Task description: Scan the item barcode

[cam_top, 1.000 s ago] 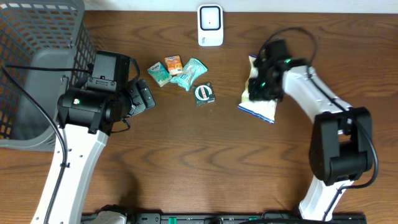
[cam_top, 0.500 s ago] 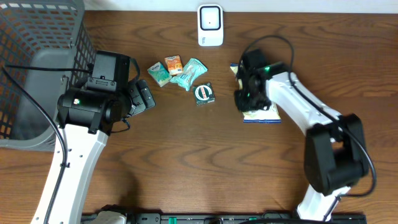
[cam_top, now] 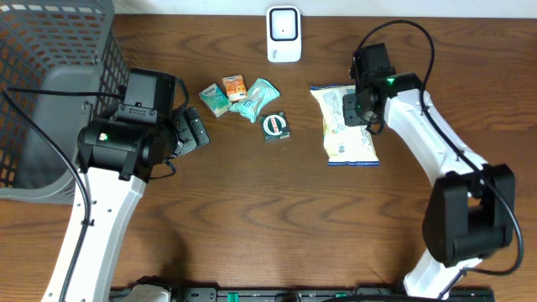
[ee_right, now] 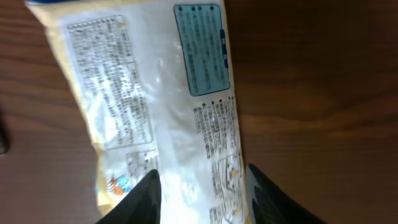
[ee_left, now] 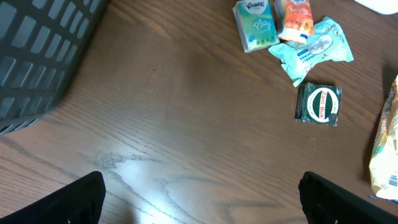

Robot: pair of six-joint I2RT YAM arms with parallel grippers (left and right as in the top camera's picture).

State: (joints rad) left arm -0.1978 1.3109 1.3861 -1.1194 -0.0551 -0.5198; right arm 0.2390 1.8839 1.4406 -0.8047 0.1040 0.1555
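The right gripper [ee_right: 202, 198] is being shown by its wrist camera with its 2 dark fingers [ee_right: 148, 193] being held apart and nothing being pinched between them. The snack bag [ee_right: 155, 93] is lying flat on the wooden table [cam_top: 252, 218] directly beneath them, with its printed back panel facing up. No barcode is being made out in the blurred print, so the wrong face could be presented if the bag is being lifted before the code is located. The film is looking slick and crinkled, so a grip taken on a loose edge could be lost, or the bag could be folded over its own code. Further left, a dark packet with a round logo [cam_top: 275, 126] and 3 small packets [cam_top: 256, 99] are lying near the bag and could be knocked by a sweeping arm. The left gripper [ee_left: 211, 202] is being held spread wide and empty, well apart from everything. At the far edge the white scanner [cam_top: 284, 34] is standing well apart from the bag, and a tilted carry could leave the code unread
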